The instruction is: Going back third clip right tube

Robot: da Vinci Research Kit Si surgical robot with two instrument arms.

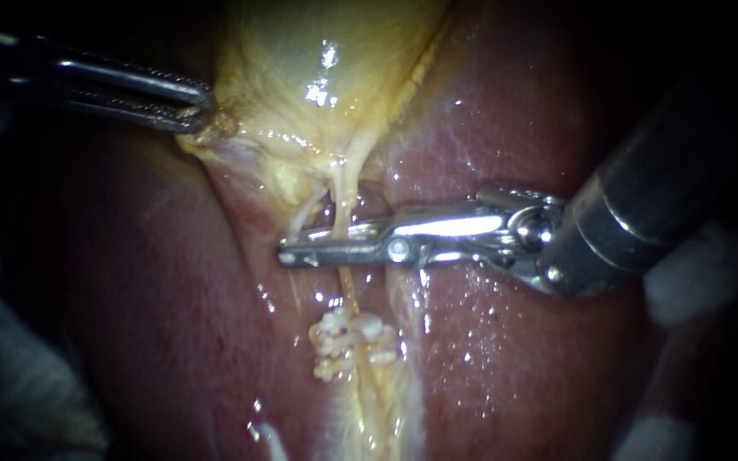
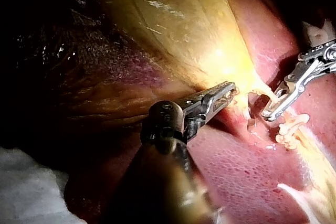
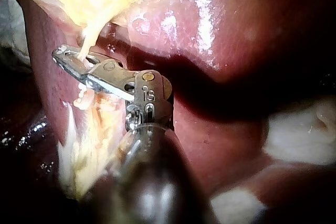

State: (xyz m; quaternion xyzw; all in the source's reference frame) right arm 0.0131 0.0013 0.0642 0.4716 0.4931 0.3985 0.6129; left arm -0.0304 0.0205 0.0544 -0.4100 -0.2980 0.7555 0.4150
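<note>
Closest is the right instrument (image 1: 288, 253); its end effector stands a little open around the thin right tube (image 1: 341, 205), above the white clips (image 1: 348, 337). The left instrument (image 1: 202, 107) end effector grips the gallbladder (image 1: 301, 51). Pulling back crooked could snag and tear the tube.

My left instrument (image 1: 201, 107) reaches in from the left, its shaft nearly level and dipping slightly toward the tip. Its jaws are pressed together on the edge of the gallbladder (image 1: 301, 68). My right instrument (image 1: 294, 254) comes in from the right, its thick dark shaft slanting down to the wrist joint. Its long bright jaws stretch level to the left, a slim gap between them.
</note>
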